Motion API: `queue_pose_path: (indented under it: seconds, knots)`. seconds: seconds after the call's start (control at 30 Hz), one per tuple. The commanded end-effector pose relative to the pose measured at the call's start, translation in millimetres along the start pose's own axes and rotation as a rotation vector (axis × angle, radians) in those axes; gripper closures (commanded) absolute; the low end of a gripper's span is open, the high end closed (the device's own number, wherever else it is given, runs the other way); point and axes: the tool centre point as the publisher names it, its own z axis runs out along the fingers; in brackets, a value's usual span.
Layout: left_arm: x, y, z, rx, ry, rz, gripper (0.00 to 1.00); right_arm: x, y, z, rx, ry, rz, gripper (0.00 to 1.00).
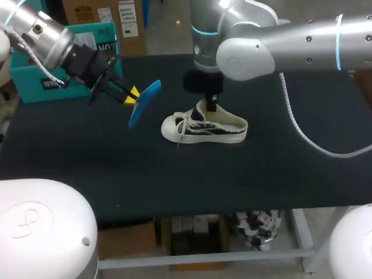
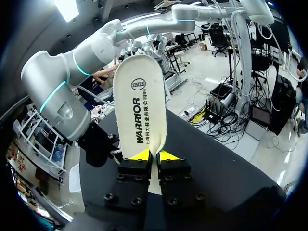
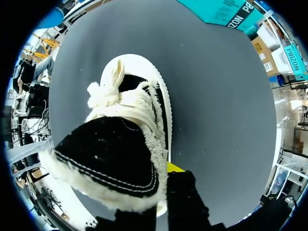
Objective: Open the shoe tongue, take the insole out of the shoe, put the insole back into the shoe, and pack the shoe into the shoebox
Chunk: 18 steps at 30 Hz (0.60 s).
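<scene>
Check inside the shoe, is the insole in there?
The insole is out, held by the left gripper. The shoe interior is mostly hidden by its raised tongue and the right gripper.

Black cloth-covered table (image 1: 261,174): black-and-white canvas lace-up shoe (image 1: 203,128) stands on it at centre, sole down, toe left, heel right. Right hand (image 1: 210,106) comes down from the far side over the shoe's opening, closed on the black fabric tongue (image 3: 110,163), which stands up out of the shoe. Left hand (image 1: 131,96) is left of the shoe and above the table, clamped on the middle of the blue foam insole (image 1: 144,103). Insole is clear of table and shoe, near the toe. Teal cardboard shoebox (image 1: 35,81) sits at the table's far left, behind the left arm.
</scene>
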Motion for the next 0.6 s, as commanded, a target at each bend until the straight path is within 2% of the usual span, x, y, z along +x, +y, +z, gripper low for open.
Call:
queue_pose_path:
  seconds: [0.03,0.3,0.6]
  knots:
    - [-14.1,7.5,1.6,0.032,0.051,0.04,1.0,5.1,-11.1,-10.5,-0.013,-0.008,0.05,1.0]
    - [-31.8,7.2,4.9,0.073,0.129,0.183,1.0,8.2,-26.9,-20.2,0.028,0.055,0.275,1.0]
    - [-46.9,7.5,7.4,0.154,0.235,0.369,1.0,24.8,-49.2,-27.1,-0.016,0.128,0.567,1.0]
